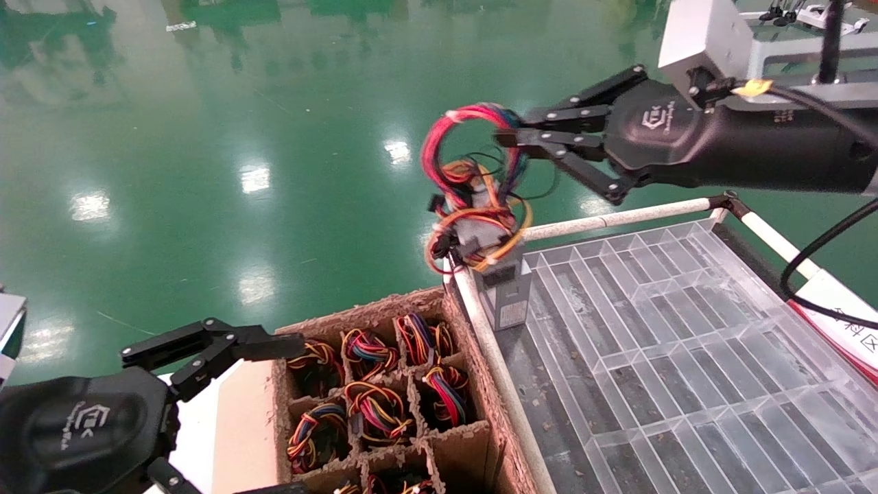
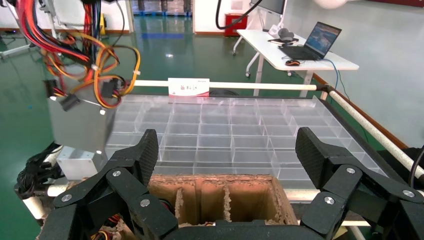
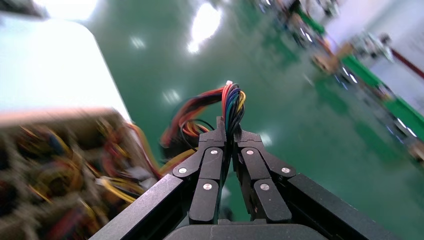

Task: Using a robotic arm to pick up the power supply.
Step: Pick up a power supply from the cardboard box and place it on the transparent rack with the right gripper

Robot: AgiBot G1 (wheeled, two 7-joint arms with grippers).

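Note:
My right gripper (image 1: 511, 134) is shut on the pink-red, blue and black wire loop (image 1: 466, 137) of the power supply (image 1: 506, 291). The small grey metal box dangles below the loop, over the far-left corner of the clear divided tray (image 1: 686, 357). In the right wrist view the wire bundle (image 3: 232, 102) is pinched between the fingertips of the right gripper (image 3: 229, 132). In the left wrist view the grey box (image 2: 80, 125) hangs with orange and yellow wires above it. My left gripper (image 2: 227, 150) stands open and empty, low beside the cardboard box (image 1: 384, 312).
The cardboard box has divided cells holding several coiled wire bundles (image 1: 374, 408). White rails (image 1: 617, 218) frame the clear tray. A black cable (image 1: 809, 261) loops from the right arm. Green floor (image 1: 206, 137) lies beyond; a desk with a laptop (image 2: 320, 40) stands far off.

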